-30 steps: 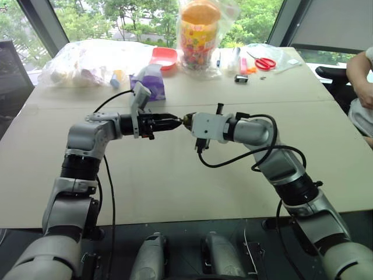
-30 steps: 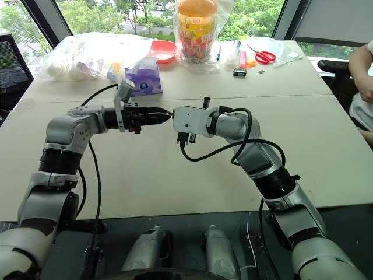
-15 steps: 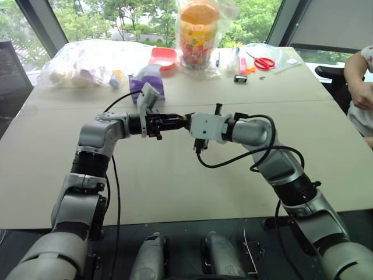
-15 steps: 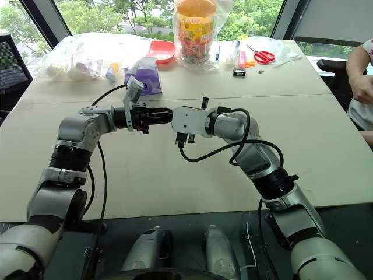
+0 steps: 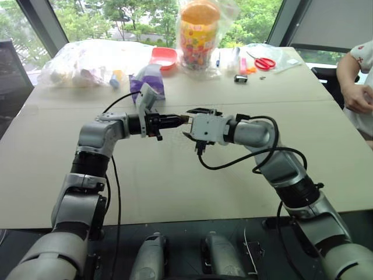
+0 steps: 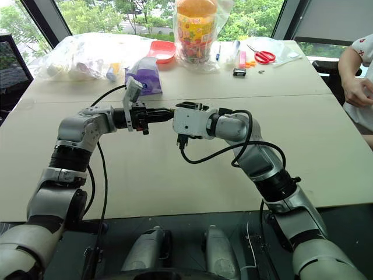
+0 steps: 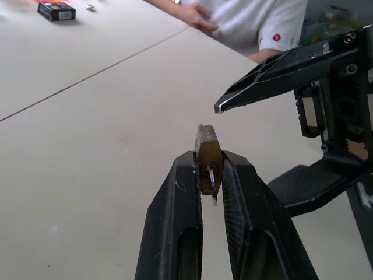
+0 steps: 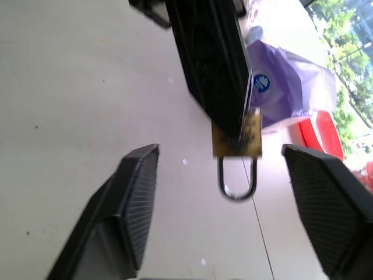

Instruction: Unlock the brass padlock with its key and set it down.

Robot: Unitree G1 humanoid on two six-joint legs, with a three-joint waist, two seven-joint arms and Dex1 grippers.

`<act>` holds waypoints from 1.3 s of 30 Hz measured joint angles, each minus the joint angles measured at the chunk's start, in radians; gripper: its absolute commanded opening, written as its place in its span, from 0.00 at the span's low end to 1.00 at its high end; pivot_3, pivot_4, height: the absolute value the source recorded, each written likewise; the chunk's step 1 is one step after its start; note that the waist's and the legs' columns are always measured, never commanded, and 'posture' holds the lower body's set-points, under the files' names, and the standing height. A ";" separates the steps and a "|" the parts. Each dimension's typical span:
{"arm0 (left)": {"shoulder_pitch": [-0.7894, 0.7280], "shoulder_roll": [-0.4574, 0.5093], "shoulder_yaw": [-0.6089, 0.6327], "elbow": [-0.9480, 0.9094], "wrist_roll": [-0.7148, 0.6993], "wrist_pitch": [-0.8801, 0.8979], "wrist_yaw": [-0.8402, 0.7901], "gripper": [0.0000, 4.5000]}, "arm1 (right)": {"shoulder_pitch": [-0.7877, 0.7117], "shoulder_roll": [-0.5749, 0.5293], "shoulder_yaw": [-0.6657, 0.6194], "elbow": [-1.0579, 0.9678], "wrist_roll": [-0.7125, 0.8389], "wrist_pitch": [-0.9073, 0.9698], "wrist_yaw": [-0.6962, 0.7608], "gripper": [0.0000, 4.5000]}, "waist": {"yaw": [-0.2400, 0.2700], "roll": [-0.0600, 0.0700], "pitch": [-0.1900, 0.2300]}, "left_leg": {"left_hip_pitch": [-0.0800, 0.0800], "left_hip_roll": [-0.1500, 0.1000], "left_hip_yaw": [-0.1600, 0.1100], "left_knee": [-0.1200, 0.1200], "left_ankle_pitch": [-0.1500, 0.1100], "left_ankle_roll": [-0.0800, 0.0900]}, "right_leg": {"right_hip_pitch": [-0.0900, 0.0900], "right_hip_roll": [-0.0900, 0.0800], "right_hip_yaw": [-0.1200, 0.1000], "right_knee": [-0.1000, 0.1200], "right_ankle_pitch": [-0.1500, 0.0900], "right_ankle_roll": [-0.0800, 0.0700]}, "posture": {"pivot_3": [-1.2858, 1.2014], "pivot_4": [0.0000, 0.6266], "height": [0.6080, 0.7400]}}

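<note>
Above the tabletop [image 5: 175,175] in the head view, the left end effector [image 5: 182,121] and right end effector [image 5: 189,121] meet tip to tip. Left wrist view: it pinches the brass padlock [image 7: 207,153], the key [image 7: 212,179] inserted. Right wrist view: spread fingers [image 8: 135,192] flank the shackle, apparently still seated, so unlocking and setting down look undone.

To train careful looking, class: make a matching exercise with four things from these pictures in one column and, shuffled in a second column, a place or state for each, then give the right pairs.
Column one:
1. brass padlock
2. right gripper
3. scissors
4. left gripper

Column two:
A. open, with nothing held between its fingers
B. lying at the far edge of the table
C. pinched between two black fingers
D. shut on a small thing

Pairs: 1-C, 2-A, 3-B, 4-D
</note>
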 measured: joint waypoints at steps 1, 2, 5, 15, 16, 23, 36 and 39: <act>0.003 0.000 0.015 -0.003 -0.018 0.013 -0.001 0.00 | 0.019 0.002 -0.032 -0.018 0.026 0.043 0.001 0.99 | 0.001 0.000 0.000 | 0.000 0.000 0.000 0.000 0.000 0.000 | 0.000 0.000 0.000 0.000 0.000 0.000 | 0.52 0.24 1.00; 0.010 0.003 0.030 -0.006 -0.032 0.025 -0.004 0.00 | 0.034 0.013 -0.066 -0.040 0.057 0.089 0.003 0.99 | 0.001 0.000 0.000 | 0.000 0.000 0.000 0.000 0.000 0.000 | 0.000 0.000 0.000 0.000 0.000 0.000 | 0.52 0.24 1.00; 0.041 0.006 0.061 -0.028 -0.089 0.068 -0.023 0.00 | 0.061 0.081 -0.194 -0.133 0.215 0.291 0.011 0.99 | -0.002 0.000 0.000 | 0.000 0.001 0.000 0.000 0.000 0.000 | 0.000 0.000 0.000 0.001 0.000 0.000 | 0.52 0.24 1.00; 0.080 0.046 0.071 -0.153 -0.182 0.170 -0.096 0.00 | 0.013 0.151 -0.281 -0.187 0.368 0.484 -0.110 0.99 | 0.001 0.000 0.000 | 0.000 0.000 0.000 0.000 0.000 -0.001 | 0.000 0.000 0.000 0.001 0.000 0.000 | 0.52 0.24 1.00; 0.080 0.045 0.069 -0.160 -0.182 0.171 -0.096 0.00 | 0.013 0.151 -0.274 -0.187 0.376 0.485 -0.116 0.99 | 0.000 0.000 0.000 | 0.000 0.000 0.000 0.000 0.000 0.000 | 0.000 0.000 0.000 0.001 0.000 0.000 | 0.52 0.24 1.00; 0.081 0.046 0.069 -0.184 -0.183 0.180 -0.091 0.00 | 0.012 0.128 -0.257 -0.187 0.412 0.484 -0.135 0.99 | -0.001 0.000 0.000 | 0.000 0.000 0.000 0.000 0.000 0.000 | 0.000 0.000 0.000 0.001 0.000 0.000 | 0.52 0.24 1.00; 0.085 0.064 0.045 -0.186 -0.183 0.183 -0.116 0.00 | 0.012 0.072 -0.211 -0.187 0.479 0.504 -0.095 0.99 | -0.001 0.000 0.000 | 0.000 0.000 0.000 0.000 0.000 0.000 | 0.000 0.000 0.000 0.001 0.000 0.000 | 0.52 0.24 1.00; 0.084 0.064 0.043 -0.186 -0.183 0.179 -0.122 0.00 | 0.020 0.061 -0.211 -0.187 0.515 0.534 -0.081 0.99 | -0.001 0.000 0.000 | 0.000 0.000 0.000 0.000 0.000 0.000 | 0.000 0.000 0.000 0.001 0.000 0.000 | 0.52 0.24 1.00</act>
